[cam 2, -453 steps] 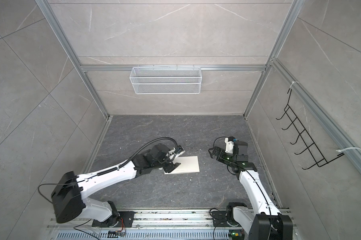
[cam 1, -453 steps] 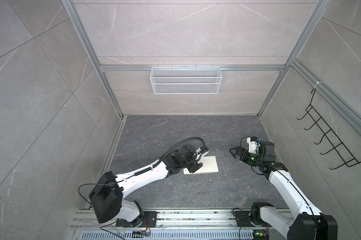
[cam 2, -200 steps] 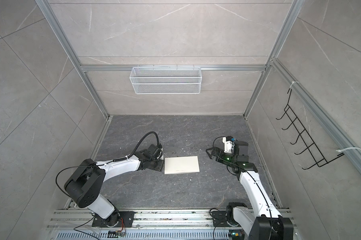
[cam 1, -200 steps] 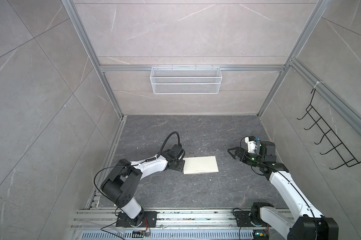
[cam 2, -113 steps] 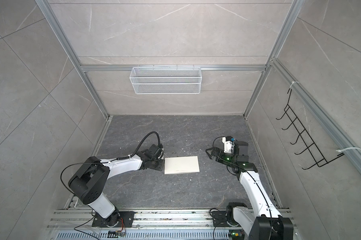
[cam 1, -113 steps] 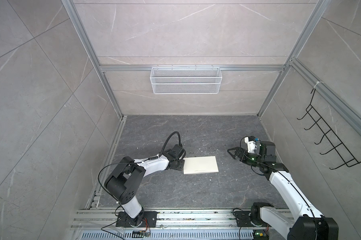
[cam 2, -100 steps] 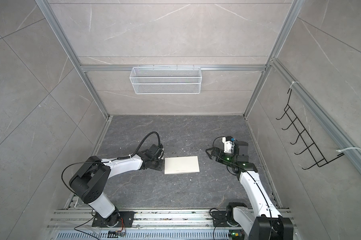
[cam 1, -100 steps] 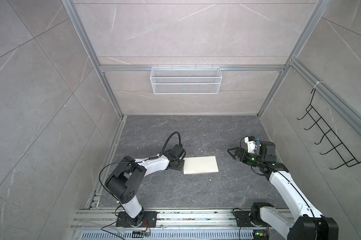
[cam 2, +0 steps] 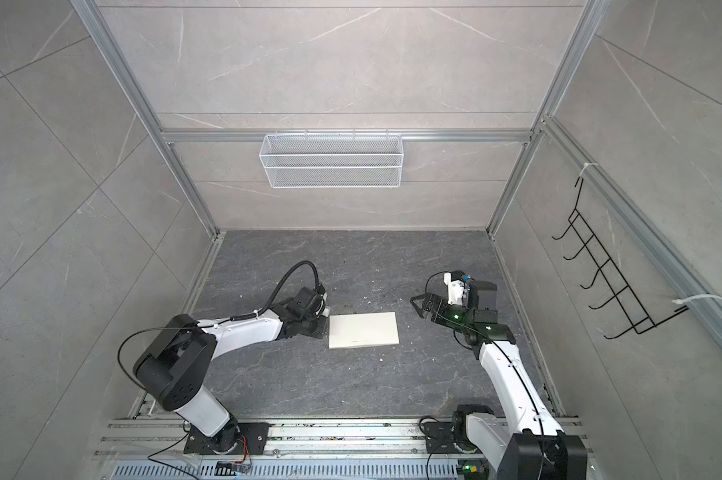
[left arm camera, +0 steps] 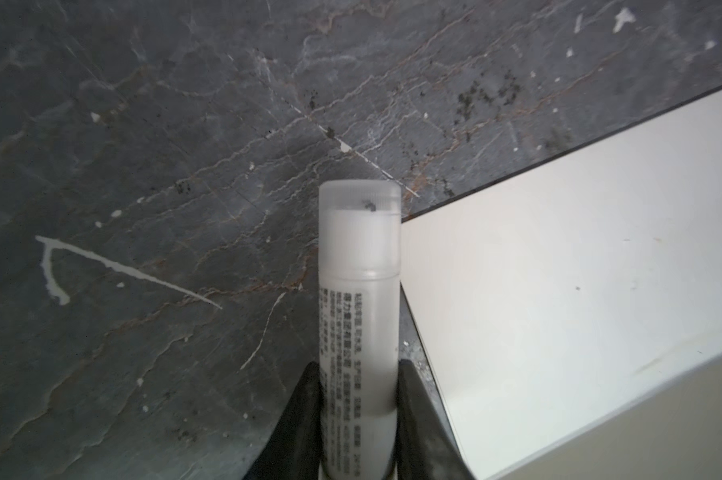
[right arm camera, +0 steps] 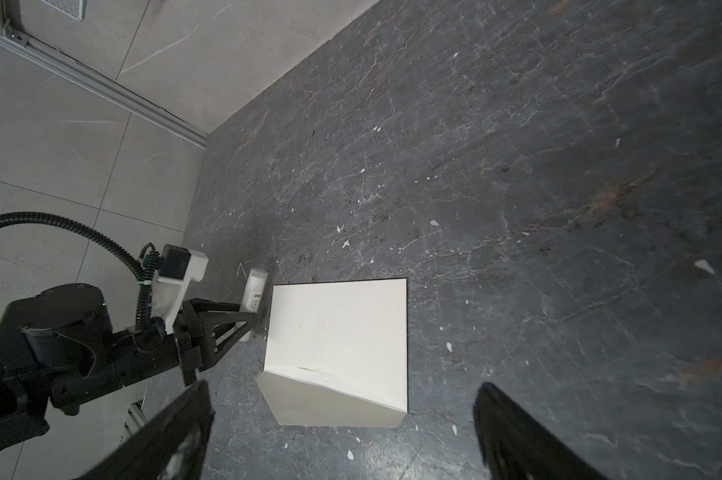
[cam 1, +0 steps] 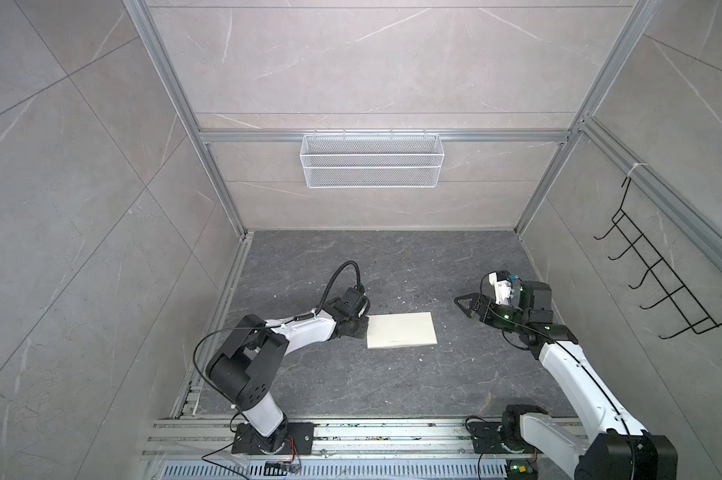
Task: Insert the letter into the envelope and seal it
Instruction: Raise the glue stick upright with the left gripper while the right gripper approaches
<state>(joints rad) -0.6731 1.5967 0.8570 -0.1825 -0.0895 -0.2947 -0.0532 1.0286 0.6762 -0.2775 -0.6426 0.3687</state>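
Well, on the dark stone tabletop the envelope lies flat near the middle, its flap open. The right gripper hangs apart from its right end, jaws spread wide and empty. The left gripper pinches 1 white tube just beside the left edge.

Matt paper envelope, frosted plastic tube, veined stone-look floor

Envelope: cream-white, lying flat mid-bench, plain face up. Flap open along near edge, standing out from the body.
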